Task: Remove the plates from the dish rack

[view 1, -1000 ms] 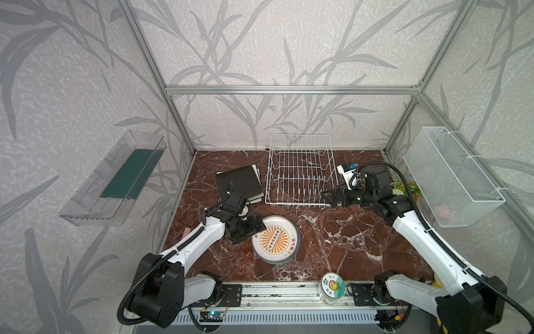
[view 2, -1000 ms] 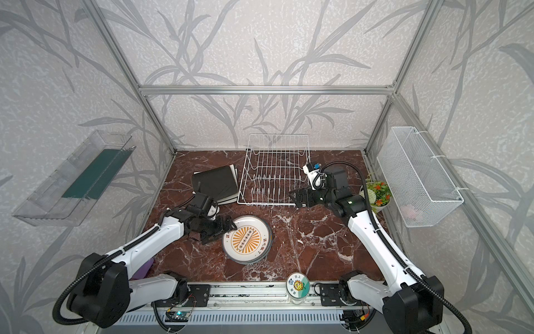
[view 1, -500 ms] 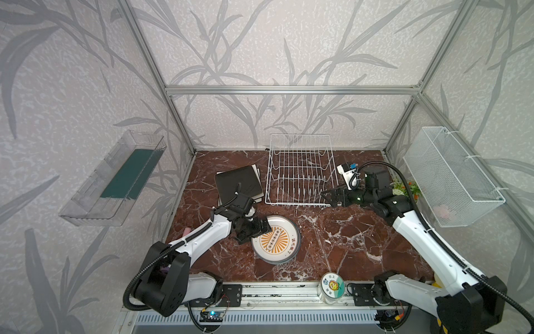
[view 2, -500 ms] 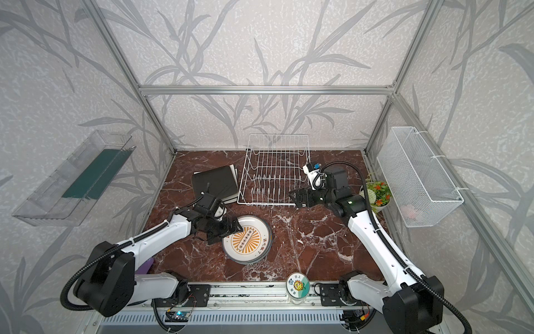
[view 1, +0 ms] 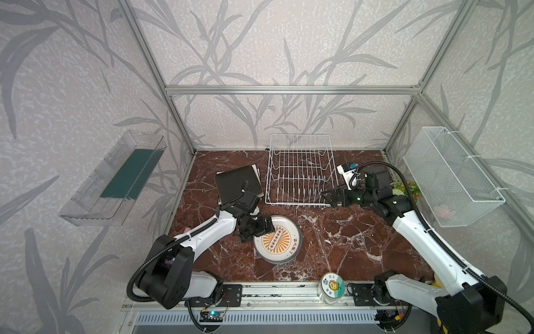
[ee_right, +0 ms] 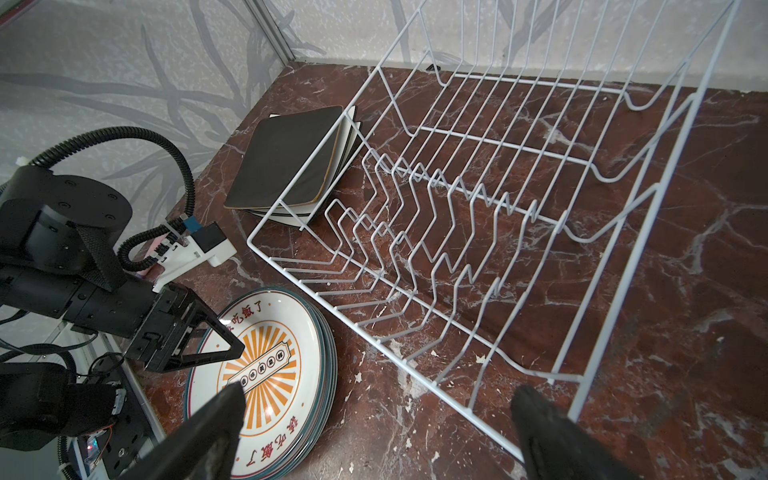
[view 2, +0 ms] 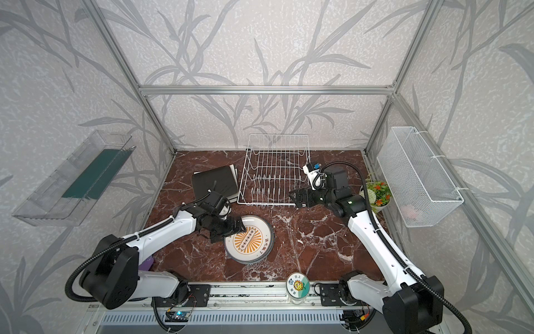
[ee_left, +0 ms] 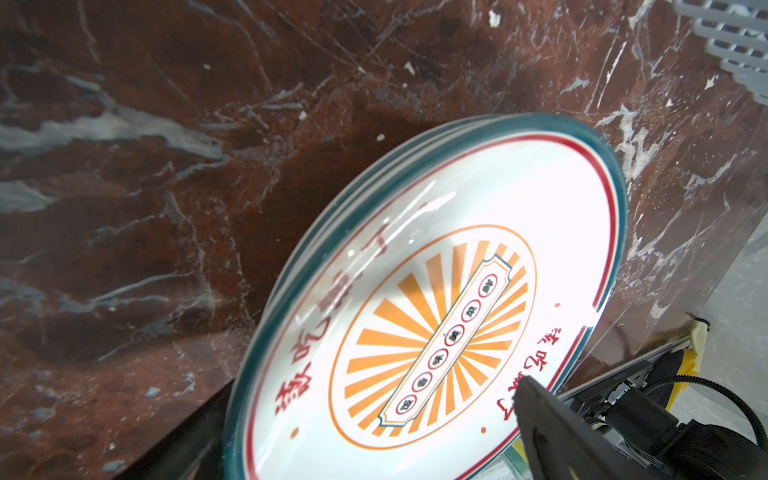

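At the lower centre of both top views, a jar [view 1: 332, 284] is seen standing on the front rail [view 1: 274, 289], untouched. Just above it in the frame, the round plates [view 1: 281, 245] are stacked flat on the table [view 1: 361, 237], sunburst face up. Several rims can be made out at the stack's edge in the left wrist view.

The changes of the last second are found here. The left gripper [view 1: 260, 230], which was already held at the stack's upper-left edge, has been moved a little to the right, so that it is now placed over the stack's upper-left rim. Its jaws are spread wide and nothing is gripped. Whether the top plate is touched cannot be told. The stack has been shifted slightly to the right meanwhile.

Farther up, at centre right, the right gripper [view 1: 326, 199] has been kept where it was, at the lower right corner of the dish rack [view 1: 300, 204], with its jaws fully apart and empty. The rack is seen bare in every slot. Just beside its left side, the square plates [view 1: 237, 183] are piled with the black one uppermost.

Since nothing is left in the rack, the unloading is judged done. The left arm's move is read as a tidying of the round stack, not a fresh pick.
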